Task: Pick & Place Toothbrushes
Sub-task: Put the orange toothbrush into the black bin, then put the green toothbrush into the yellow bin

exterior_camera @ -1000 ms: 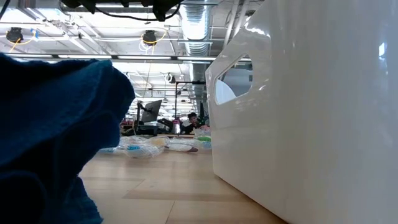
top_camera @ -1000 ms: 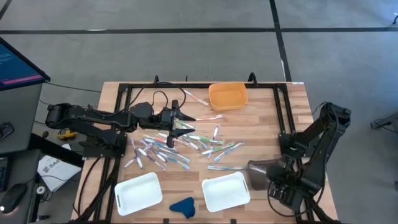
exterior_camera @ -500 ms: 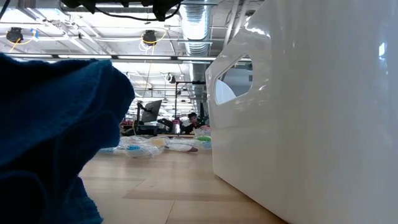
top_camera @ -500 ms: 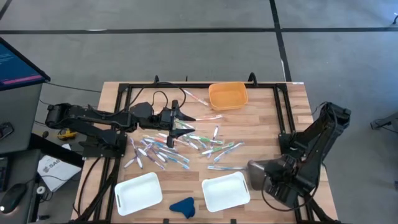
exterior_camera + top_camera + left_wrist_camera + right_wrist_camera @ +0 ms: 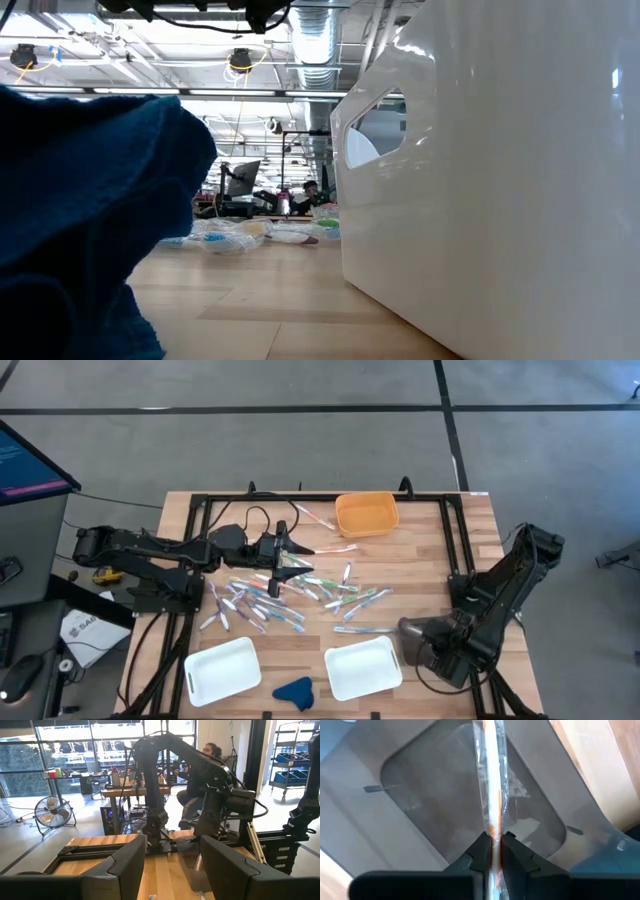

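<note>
Several toothbrushes (image 5: 290,595) lie scattered on the wooden table's middle. My left gripper (image 5: 300,555) hangs level above the pile's far left part, open and holding nothing; its fingers stand wide apart in the left wrist view (image 5: 172,865). My right gripper (image 5: 432,643) points down over a grey bin (image 5: 412,640) at the table's near right. It is shut on one wrapped toothbrush (image 5: 490,780), white with orange, seen in the right wrist view (image 5: 494,840). My right gripper pinches the wrapped toothbrush's shaft (image 5: 494,831) between its two fingertips (image 5: 481,849). The fingers come from above, pointing down, and lie along the brush. The brush hangs straight below them over the grey bin's inside (image 5: 435,795); whether its lower end touches the bin I cannot tell.
An orange tray (image 5: 367,514) stands at the far middle. Two white trays (image 5: 222,670) (image 5: 363,666) sit at the near edge with a blue cloth lump (image 5: 294,692) between them; the cloth and one white tray fill the low view (image 5: 90,220) (image 5: 500,180). A black frame (image 5: 205,510) borders the table.
My right gripper has sunk toward the grey bin and shifted a little toward the table's left edge. The left arm and the pile have kept still.
</note>
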